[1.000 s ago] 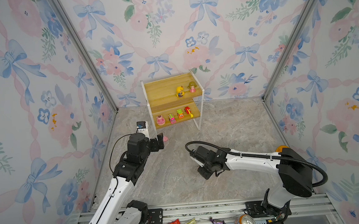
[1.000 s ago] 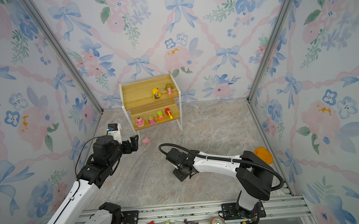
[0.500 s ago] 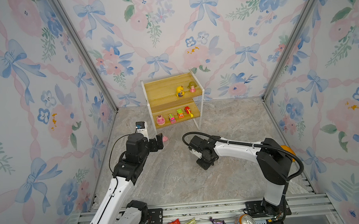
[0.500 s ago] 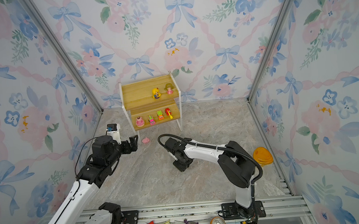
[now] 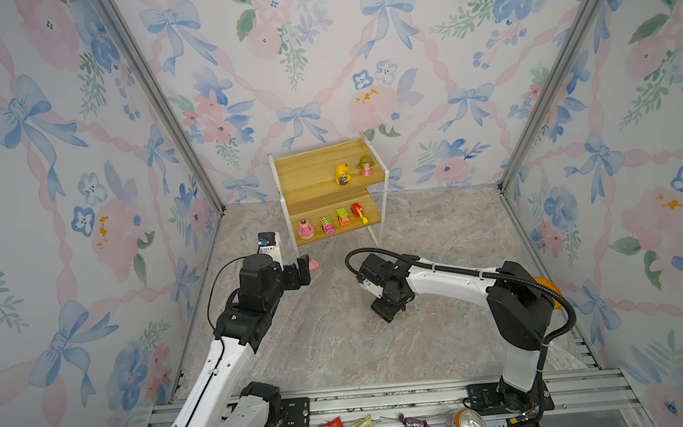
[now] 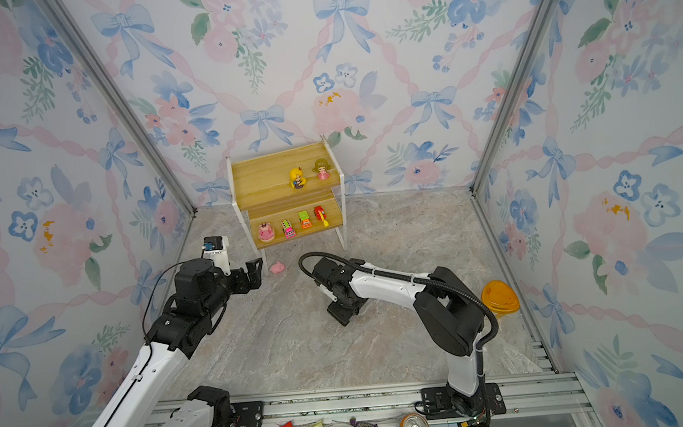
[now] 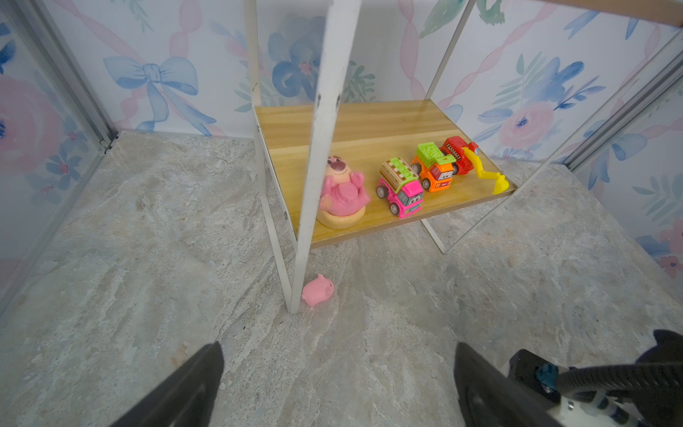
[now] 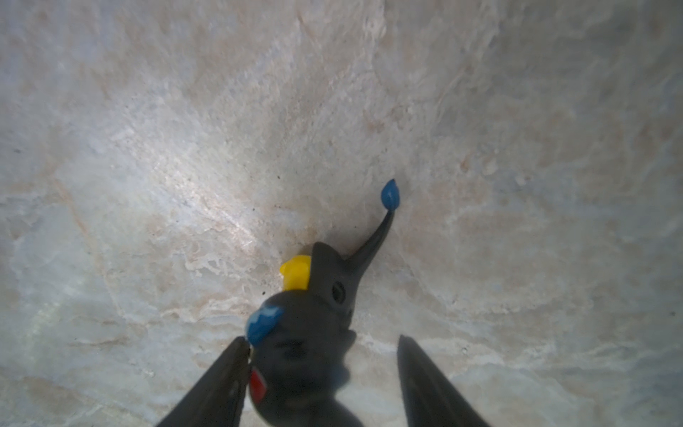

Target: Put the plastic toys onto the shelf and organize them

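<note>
Jaws of the right gripper (image 8: pixel 321 338), part-spread, straddle the black-yellow figure (image 8: pixel 314 295), one finger (image 8: pixel 221 380) touching; arm stretched low; left gripper (image 7: pixel 338 345) gapes wide near the pink pig (image 7: pixel 318 290).

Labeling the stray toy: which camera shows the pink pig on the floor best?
Left wrist. The pink pig is close, sharp and unobstructed there, lying on the floor beside a front leg of the shelf. Both top views show the pink pig only as a tiny blob, no detail. The right wrist view doesn't show it.

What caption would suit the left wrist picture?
Open left gripper faces a pink pig lying beside the shelf leg.
</note>
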Tool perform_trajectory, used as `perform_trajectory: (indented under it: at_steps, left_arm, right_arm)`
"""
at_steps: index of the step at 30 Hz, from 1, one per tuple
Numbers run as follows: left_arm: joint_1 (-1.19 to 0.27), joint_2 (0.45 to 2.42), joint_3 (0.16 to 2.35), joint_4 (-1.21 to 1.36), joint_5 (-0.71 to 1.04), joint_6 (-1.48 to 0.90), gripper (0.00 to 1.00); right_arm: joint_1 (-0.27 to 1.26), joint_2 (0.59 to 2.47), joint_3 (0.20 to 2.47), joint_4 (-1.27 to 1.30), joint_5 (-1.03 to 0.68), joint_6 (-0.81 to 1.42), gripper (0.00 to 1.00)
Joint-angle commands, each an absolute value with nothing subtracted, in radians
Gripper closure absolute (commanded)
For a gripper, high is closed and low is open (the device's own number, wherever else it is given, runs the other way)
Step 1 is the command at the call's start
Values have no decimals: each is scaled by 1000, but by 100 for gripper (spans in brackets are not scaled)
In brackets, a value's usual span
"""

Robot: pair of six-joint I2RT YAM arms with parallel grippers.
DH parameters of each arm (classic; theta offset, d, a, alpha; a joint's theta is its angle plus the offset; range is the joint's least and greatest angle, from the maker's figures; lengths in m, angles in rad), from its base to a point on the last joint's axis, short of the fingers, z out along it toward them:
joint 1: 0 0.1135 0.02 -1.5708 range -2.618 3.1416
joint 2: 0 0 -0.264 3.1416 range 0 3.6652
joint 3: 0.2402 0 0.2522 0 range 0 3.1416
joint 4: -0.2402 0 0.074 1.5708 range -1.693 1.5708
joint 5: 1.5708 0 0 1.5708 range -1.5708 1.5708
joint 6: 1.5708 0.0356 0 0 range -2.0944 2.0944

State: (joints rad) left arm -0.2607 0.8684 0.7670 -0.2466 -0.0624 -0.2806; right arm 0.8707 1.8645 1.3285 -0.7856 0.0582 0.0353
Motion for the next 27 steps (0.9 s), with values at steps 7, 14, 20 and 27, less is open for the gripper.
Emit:
perform_trajectory:
  at_steps: [7, 14, 20, 27]
  left_arm:
    - [-298, 866, 728, -198, -66, -264, 2]
    - [-545, 868, 666, -138, -179, -329, 2]
    - [-748, 862, 423, 196, -264, -406, 2]
    - [-1009, 1035, 255, 613, -464, -359, 2]
  right_arm:
    - [842, 1663, 1288, -671, -74, 67, 21]
    - [719, 1381, 1163, -515, -111, 179, 9]
    - [585, 1126, 980, -353, -12, 280, 3]
    - [487, 970, 863, -285, -37, 335, 3]
